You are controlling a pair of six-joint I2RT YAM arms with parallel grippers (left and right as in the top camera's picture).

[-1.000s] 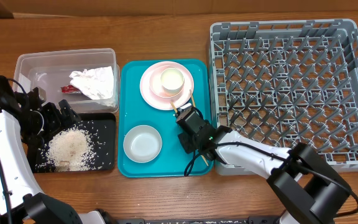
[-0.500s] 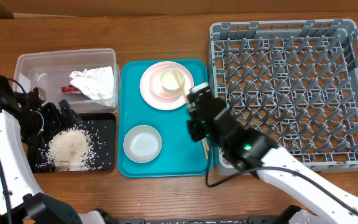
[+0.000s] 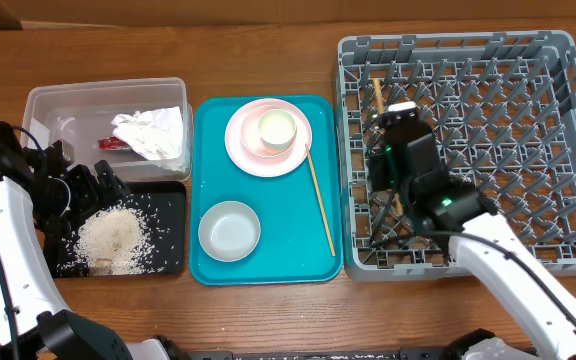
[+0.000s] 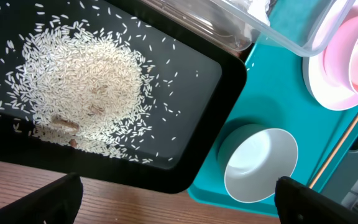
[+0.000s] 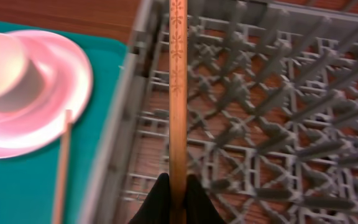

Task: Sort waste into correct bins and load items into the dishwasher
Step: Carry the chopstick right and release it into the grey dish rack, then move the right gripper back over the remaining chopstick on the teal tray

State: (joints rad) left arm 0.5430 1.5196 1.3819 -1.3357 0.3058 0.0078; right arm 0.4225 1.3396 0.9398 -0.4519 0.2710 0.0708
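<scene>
My right gripper [image 3: 396,160] [image 5: 178,190] is shut on a wooden chopstick [image 5: 178,93] [image 3: 378,100] and holds it over the left part of the grey dish rack [image 3: 568,140] [image 5: 278,124]. The second chopstick [image 3: 319,198] [image 5: 62,162] lies on the teal tray [image 3: 278,255]. The pink plate [image 3: 243,140] carries a white cup [image 3: 277,130]. A white bowl [image 3: 230,230] [image 4: 260,163] sits at the tray's front left. My left gripper [image 4: 173,199] is open and empty, above the black tray [image 3: 173,200] [image 4: 229,81] of rice [image 3: 110,238] [image 4: 82,87]. The clear tub [image 3: 48,100] holds the napkin [image 3: 151,133] and red wrapper [image 3: 111,143].
The teal tray lies between the two bins on the left and the dish rack on the right. Bare wooden table [image 3: 268,50] runs along the back and the front edge [image 4: 104,199]. The white cup is on the pink plate.
My right gripper has lifted one chopstick off the teal tray and carried it right and back, over the dish rack. The other chopstick stays on the tray. The left arm has not moved.
</scene>
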